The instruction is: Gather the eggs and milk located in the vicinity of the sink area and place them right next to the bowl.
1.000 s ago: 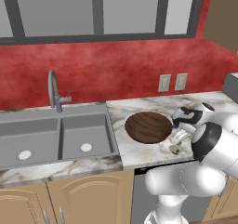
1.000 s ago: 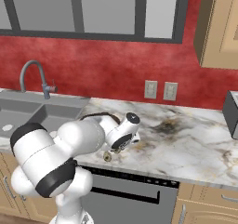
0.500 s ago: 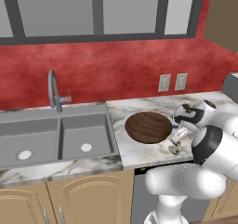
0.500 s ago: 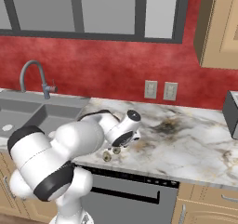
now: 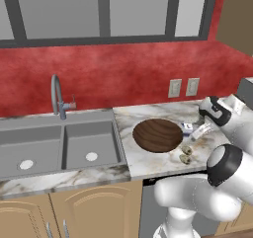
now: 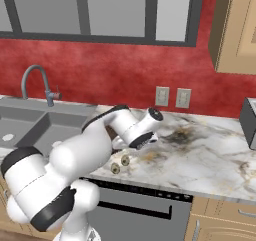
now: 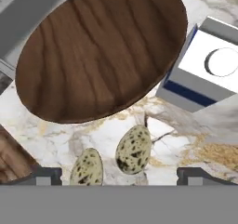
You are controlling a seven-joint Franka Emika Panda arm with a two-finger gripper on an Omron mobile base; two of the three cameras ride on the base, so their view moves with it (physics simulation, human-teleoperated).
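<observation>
A red wall with dark-framed windows backs a marble counter over tan cabinets. The grey double sink with its curved faucet sits in the counter's left part. Right of it rests the brown bowl. The milk carton stands just beside the bowl's far-right rim, and the two speckled eggs lie on the marble near the bowl's front edge. The gripper hovers over the eggs, fingers spread wide, holding nothing. Two outlets sit on the wall.
</observation>
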